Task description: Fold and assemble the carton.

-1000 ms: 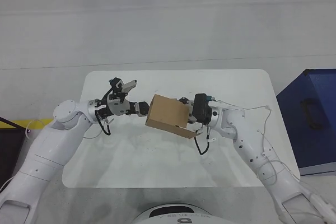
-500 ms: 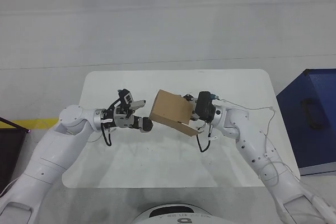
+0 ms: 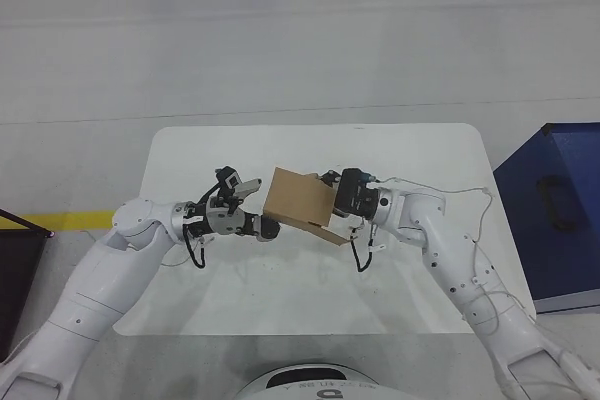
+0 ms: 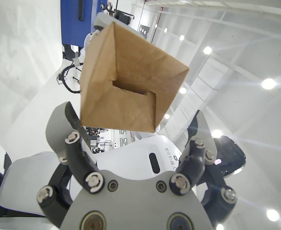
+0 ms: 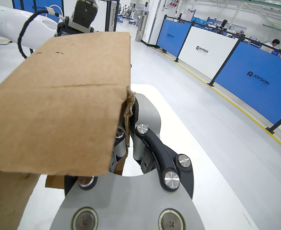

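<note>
Left gripper [image 3: 264, 227]: released, jaws spread wide, nothing clamped. In the left wrist view its fingers [image 4: 72, 118] flank the near end of the carton [image 3: 300, 203]; one tip looks to lie against a lower corner of the cardboard, but contact cannot be confirmed. Carton: raised off the white table [image 3: 400, 290] over its middle, tilted, between the two grippers. It is already opened out into a box shape with its side walls squared. The end facing the left gripper has flaps folded inward, meeting around a rectangular gap [image 4: 130, 88] at the centre, so that end reads as partly closed and not yet flush. Right gripper [image 3: 332, 200]: clenched on the carton's right-hand side, pinching a cardboard panel whose edge is frayed at the pinch [image 5: 128, 106]. A loose flap [image 3: 332, 236] hangs below on that side, unfolded. Judgement: erecting done, one end roughly tucked; left to do are pressing that end shut and folding in the right-hand flaps. Off the table at far right stands a blue container [image 3: 570, 210], not involved.
</note>
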Tool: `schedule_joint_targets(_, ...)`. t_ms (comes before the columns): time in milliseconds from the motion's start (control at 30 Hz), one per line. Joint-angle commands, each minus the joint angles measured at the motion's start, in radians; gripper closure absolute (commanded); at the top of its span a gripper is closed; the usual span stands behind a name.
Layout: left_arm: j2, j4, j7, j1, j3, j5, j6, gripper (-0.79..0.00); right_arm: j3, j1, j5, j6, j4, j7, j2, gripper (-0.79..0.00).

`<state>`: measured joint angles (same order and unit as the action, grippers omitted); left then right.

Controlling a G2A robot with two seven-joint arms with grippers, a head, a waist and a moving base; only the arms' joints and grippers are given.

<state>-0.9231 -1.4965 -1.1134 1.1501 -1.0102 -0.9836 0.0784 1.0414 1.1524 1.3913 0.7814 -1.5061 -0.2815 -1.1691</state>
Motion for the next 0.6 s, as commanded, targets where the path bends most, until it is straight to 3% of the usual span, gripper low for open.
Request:
schedule_joint_targets(0,-0.005,0.002,0.017,-0.004,0.001,-0.014,0.004,-0.785,0.003,0.005,0.001,0.002,-0.005,-0.002,0.001,0.0)
schedule_joint_targets(567,-0.014,-0.003,0.025,-0.002,-0.035,0.008,0.083,-0.785,0.009,0.025,0.069,0.055,-0.039,-0.004,0.017,0.0)
